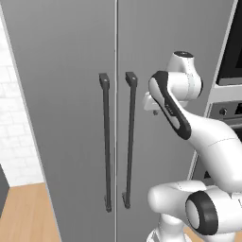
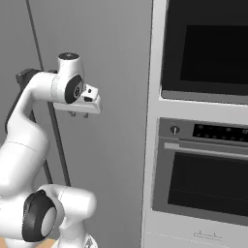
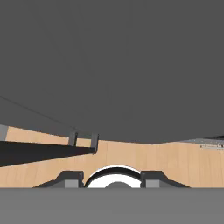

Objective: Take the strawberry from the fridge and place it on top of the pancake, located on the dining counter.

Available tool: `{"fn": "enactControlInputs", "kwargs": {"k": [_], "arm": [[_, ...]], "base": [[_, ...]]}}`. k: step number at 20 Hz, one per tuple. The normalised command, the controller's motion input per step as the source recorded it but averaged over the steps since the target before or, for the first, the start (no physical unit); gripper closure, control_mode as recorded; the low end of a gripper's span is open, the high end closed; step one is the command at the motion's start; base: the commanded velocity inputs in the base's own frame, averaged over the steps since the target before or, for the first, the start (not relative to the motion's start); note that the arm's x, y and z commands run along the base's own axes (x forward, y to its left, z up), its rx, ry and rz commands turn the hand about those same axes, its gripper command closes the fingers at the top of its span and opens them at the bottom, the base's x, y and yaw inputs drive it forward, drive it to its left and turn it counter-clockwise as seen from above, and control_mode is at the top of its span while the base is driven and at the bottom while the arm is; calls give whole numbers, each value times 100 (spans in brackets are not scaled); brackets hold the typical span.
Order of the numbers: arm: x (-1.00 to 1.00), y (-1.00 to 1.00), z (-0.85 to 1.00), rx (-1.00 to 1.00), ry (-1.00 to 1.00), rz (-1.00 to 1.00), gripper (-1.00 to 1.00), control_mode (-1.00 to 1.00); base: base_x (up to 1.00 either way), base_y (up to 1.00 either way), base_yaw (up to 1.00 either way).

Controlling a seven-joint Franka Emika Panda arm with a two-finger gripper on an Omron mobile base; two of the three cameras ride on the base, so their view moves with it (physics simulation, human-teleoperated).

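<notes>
Fridge doors both shut, so the strawberry is presumably inside, out of sight. The right door's bar handle runs vertical, long axis up-down, just to the left of the gripper, which hangs close to the door face at about the handle's upper end, pointing down. Jaws look partly apart with nothing between them; can't tell more. My read: approach goes sideways toward the handle. Wall oven sits to the right, wood floor below.
</notes>
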Motion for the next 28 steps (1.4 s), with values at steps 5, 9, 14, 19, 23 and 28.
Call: {"fn": "enactControlInputs", "kwargs": {"k": [5,9,14,19,23,28], "arm": [[0,0,0,0,0,0,-100,100],[0,0,0,0,0,0,-100,100],[0,0,0,0,0,0,-100,100],[0,0,0,0,0,0,-100,100],[0,0,0,0,0,0,-100,100],[0,0,0,0,0,0,-100,100]], "base": [[-26,0,0],[-68,3,0],[-65,35,1],[-32,74,3],[-13,54,2],[-28,-1,-1]]}}
